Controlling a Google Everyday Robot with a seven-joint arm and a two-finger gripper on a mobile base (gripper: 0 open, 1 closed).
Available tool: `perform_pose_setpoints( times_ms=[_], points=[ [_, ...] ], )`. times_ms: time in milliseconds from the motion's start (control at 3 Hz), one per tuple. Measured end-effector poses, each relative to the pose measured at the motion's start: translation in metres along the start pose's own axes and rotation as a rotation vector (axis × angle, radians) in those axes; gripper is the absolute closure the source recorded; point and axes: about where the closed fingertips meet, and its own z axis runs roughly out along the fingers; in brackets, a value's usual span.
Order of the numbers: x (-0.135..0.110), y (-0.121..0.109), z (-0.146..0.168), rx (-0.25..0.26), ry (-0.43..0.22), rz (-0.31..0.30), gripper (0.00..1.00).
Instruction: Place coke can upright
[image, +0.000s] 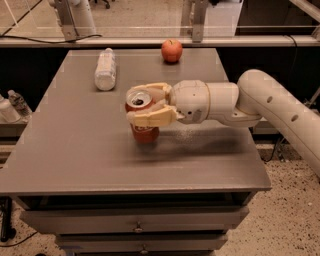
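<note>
The coke can (144, 131) is red with a silver top and pull tab. It stands upright near the middle of the grey table (75, 150), its base at or just above the surface. My gripper (143, 104) reaches in from the right and its cream fingers (150, 118) are closed around the can's upper half, one in front and one behind.
A clear plastic bottle (105, 69) lies on its side at the back left of the table. A red apple (171, 50) sits at the back centre. The white arm (270, 107) spans the table's right side. Drawers are below the front edge.
</note>
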Motion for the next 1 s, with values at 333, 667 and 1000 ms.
perform_pose_setpoints(
  times_ms=[333, 667, 1000],
  points=[
    [0.0079, 0.0027, 0.0013, 0.005, -0.012, 0.029, 0.82],
    [0.0129, 0.0049, 0.0032, 0.006, -0.019, 0.046, 0.58],
    [0.0162, 0.0063, 0.0057, 0.001, -0.021, 0.053, 0.34]
  ],
)
